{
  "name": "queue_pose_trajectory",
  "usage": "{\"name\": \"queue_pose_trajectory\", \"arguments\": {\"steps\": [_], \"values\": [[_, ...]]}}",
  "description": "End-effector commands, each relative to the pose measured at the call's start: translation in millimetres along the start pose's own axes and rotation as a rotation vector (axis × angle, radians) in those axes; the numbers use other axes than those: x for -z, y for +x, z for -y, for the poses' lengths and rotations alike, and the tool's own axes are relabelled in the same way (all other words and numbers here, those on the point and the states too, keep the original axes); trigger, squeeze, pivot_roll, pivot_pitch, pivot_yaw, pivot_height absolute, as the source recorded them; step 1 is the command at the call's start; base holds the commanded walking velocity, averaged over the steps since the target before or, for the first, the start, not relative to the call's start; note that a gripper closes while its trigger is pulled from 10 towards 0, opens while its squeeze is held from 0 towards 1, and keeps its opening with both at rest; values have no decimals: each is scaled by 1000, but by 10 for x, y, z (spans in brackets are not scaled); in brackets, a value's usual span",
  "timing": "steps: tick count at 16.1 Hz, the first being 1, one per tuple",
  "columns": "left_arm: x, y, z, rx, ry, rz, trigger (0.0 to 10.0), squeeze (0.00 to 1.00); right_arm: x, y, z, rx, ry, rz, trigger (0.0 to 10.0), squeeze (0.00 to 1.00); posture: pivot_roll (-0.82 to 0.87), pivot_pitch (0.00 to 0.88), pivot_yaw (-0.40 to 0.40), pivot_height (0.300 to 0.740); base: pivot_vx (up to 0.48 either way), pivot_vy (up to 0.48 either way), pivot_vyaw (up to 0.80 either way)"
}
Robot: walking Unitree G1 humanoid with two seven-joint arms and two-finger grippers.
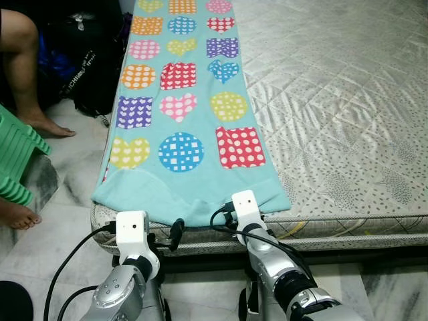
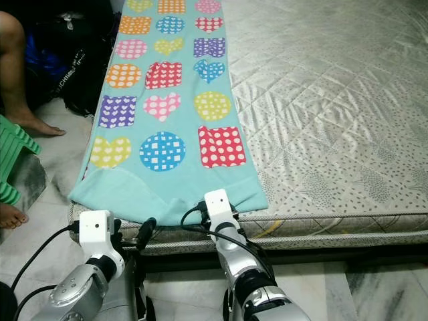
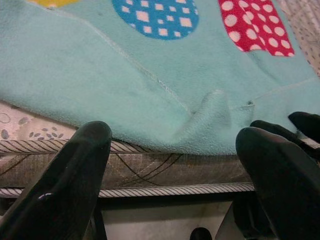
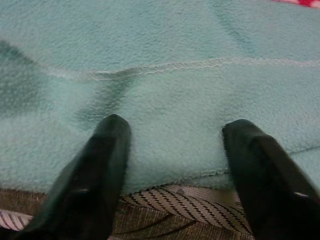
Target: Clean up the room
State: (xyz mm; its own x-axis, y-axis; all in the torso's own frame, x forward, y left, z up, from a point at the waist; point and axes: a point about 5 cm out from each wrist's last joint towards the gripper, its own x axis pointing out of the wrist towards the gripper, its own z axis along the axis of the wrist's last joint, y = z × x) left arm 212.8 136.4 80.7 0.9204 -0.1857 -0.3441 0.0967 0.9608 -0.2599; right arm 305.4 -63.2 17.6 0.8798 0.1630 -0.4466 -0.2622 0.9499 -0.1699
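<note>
A turquoise fleece blanket with coloured hearts, dots and squares lies lengthwise along the left side of the mattress. Its near hem reaches the mattress's front edge. My left gripper is open just short of that hem, level with the mattress side, with a small fold of blanket ahead between its fingers. My right gripper is open with both fingers resting against the blanket hem, nothing pinched. In the eye views both wrists sit at the bed's front edge, left and right.
A person's bare legs and feet are at the left by a green plastic stool. A black bag stands against the bed's left side. Marble floor lies below the bed edge. The right of the mattress is bare quilted cover.
</note>
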Motion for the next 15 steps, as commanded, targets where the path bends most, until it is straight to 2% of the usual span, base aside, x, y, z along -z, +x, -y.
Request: {"name": "queue_pose_trajectory", "arguments": {"steps": [1,9,15], "values": [[39,-12,-14,-14,7,-24,10000,0,163,-35,-48,-11,-15,-69,0,0,24,205,-14,587,0,0,0],[26,23,-15,-12,10,-21,10000,0,127,-17,-2,-11,-7,-68,0,0,20,195,-14,587,0,0,0],[11,36,-20,-14,15,-16,10000,0,118,-4,109,14,120,-76,0,0,21,186,-13,587,0,0,0]]}}
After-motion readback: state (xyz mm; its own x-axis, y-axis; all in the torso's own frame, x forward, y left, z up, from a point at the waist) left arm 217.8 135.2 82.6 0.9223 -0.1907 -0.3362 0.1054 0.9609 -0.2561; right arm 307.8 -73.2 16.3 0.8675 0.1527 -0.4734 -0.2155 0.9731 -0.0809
